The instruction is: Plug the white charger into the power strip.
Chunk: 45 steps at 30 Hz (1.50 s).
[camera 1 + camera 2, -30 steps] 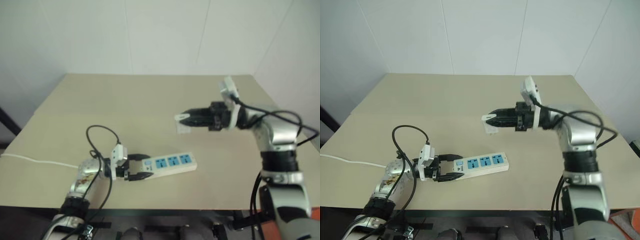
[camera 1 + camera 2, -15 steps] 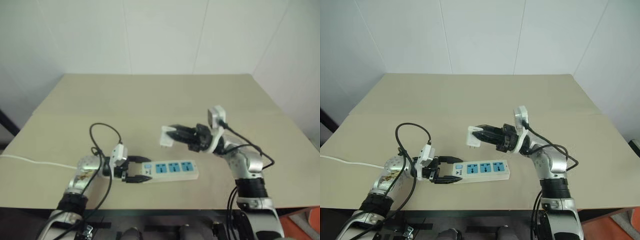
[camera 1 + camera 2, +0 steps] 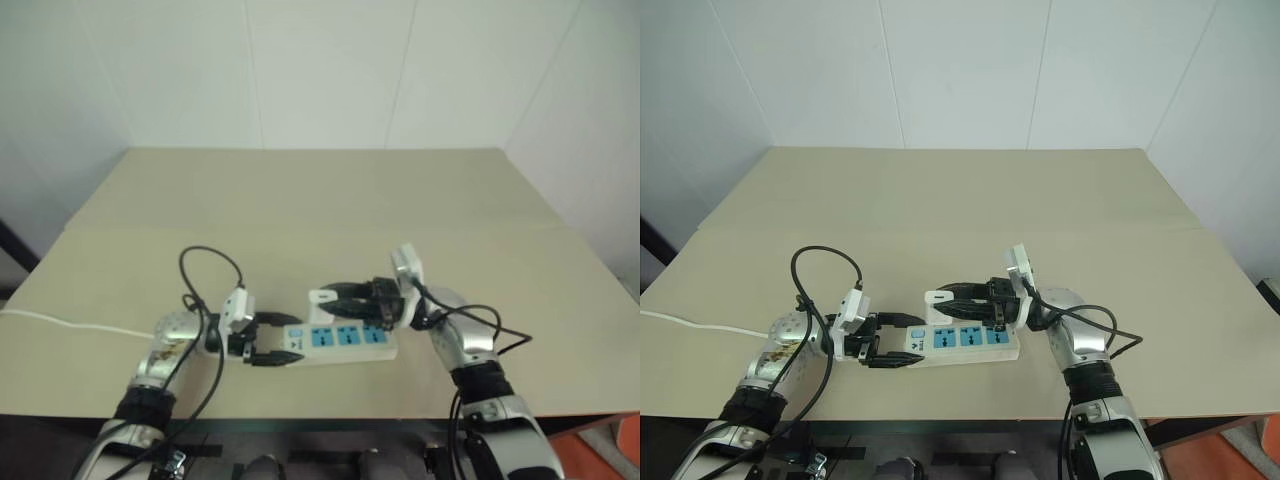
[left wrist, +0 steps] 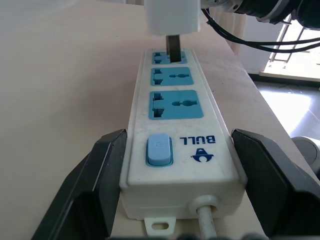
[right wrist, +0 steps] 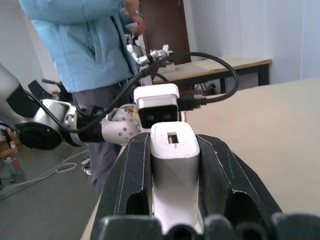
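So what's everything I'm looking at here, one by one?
table: one, beige, under everything.
power strip: one, white with three blue sockets, lying near the table's front edge.
power strip's cable: one, thin white, trailing off the table's left side.
charger: one, white, just above the power strip's sockets.
person: one, light blue jacket, standing off the table's left side.
left gripper: one, black fingers either side of the strip's switch end.
right gripper: one, black fingers clamped on the charger.
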Available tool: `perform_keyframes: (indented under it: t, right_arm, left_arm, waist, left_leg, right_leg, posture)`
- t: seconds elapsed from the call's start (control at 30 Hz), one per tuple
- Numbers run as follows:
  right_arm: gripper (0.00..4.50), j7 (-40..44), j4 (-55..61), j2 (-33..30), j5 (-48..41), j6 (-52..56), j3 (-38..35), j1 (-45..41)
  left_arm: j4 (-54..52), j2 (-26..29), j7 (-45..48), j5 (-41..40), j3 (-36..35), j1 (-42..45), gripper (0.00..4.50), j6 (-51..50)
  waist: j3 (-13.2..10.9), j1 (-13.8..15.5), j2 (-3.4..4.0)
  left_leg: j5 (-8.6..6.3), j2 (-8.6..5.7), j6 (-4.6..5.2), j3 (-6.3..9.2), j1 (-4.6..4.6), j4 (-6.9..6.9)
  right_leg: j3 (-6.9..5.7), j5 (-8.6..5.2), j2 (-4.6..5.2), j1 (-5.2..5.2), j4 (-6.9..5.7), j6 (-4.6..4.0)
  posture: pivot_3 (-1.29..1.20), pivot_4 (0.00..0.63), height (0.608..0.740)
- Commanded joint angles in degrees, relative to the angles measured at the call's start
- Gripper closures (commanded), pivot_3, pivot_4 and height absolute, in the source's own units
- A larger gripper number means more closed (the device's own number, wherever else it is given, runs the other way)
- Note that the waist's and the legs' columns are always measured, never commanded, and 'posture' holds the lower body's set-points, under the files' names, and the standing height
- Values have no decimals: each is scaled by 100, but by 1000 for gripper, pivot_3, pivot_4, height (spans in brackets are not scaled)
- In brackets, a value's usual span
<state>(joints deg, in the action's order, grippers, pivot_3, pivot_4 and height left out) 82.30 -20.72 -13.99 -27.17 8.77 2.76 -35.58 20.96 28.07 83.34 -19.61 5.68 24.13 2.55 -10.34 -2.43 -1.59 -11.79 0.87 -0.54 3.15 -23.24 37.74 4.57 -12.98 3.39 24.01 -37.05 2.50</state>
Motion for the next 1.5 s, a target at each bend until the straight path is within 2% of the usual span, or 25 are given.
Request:
perform_keyframes:
  t: [0.03,1.5]
  right_arm:
    - [3380,159,-321,-12,47,-371,-39,-171]
    - [3380,212,-1074,85,438,-1157,127,-25]
  left_arm:
    - [-99,28,54,64,123,-77,1334,-50]
    - [-177,78,-98,89,102,-169,1334,-38]
  waist:
    - [0,1,0]
    - [0,-2,1]
  left_leg:
    - [0,0,0,0,0,0]
    - [0,0,0,0,8,0]
  right_leg:
    - [0,0,0,-1,0,0]
    - [1,5,0,-7,0,-8]
  posture:
    - [0,150,740]
    - [0,150,740]
